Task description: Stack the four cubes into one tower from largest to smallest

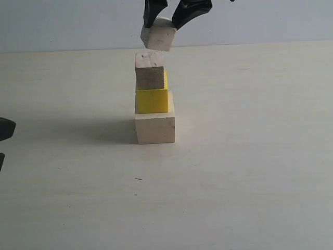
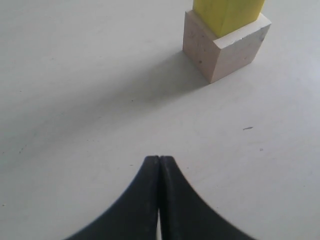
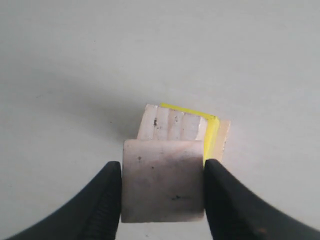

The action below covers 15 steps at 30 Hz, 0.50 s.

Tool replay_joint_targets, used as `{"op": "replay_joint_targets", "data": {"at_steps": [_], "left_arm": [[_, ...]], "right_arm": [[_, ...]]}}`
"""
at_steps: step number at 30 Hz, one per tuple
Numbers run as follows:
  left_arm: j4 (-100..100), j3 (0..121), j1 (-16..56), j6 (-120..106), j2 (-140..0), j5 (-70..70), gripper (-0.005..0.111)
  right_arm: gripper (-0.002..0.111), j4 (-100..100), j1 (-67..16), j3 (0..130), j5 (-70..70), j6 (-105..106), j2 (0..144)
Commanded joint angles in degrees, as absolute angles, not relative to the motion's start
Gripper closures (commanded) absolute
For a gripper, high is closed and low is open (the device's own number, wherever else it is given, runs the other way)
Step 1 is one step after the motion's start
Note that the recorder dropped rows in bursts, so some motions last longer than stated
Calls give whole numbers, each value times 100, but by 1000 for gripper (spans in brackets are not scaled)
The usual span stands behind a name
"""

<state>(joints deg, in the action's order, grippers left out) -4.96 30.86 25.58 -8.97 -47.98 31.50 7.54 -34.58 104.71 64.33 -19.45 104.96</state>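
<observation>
Exterior view: three cubes stand stacked on the desk [image 1: 250, 172], near the middle of the frame.
- Bottom: largest cube [image 1: 155, 129], pale wood, flat on the desk.
- Second: yellow cube [image 1: 152, 100], resting on the largest cube and set toward its 9 o'clock edge, so a strip of pale top is bare at 3 o'clock.
- Third: grooved cube [image 1: 150, 70], on the yellow cube, also biased to 9 o'clock.

The smallest cube [image 1: 158, 36], plain pale wood, is at 12 o'clock of the stack, in the air and tilted. It is shifted a little toward 3 o'clock relative to the grooved cube. A thin gap seems to separate the two, though at this angle contact at one corner cannot be ruled out.

The right tool [image 3: 162, 177] is grasping the smallest cube, one black finger pressed on each opposite side face. Right wrist view looks down past the cube onto the grooved, yellow and pale tops beneath.

The left tool [image 2: 159, 162] is clenched, fingertips touching, with nothing between them. It sits low at the 9 o'clock edge of the exterior view, well apart from the stack.
</observation>
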Motion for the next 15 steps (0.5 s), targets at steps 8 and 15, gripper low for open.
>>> {"op": "replay_joint_targets", "data": {"at_steps": [8, 15], "left_arm": [[-646, 3070, 2533, -858, -4763, 3107, 107], [-658, 3070, 2533, -858, -4763, 3107, 107]], "right_arm": [[108, 877, -3468, 10503, 5840, -1963, 10474], [108, 1197, -3468, 10503, 5611, -1953, 10474]]}}
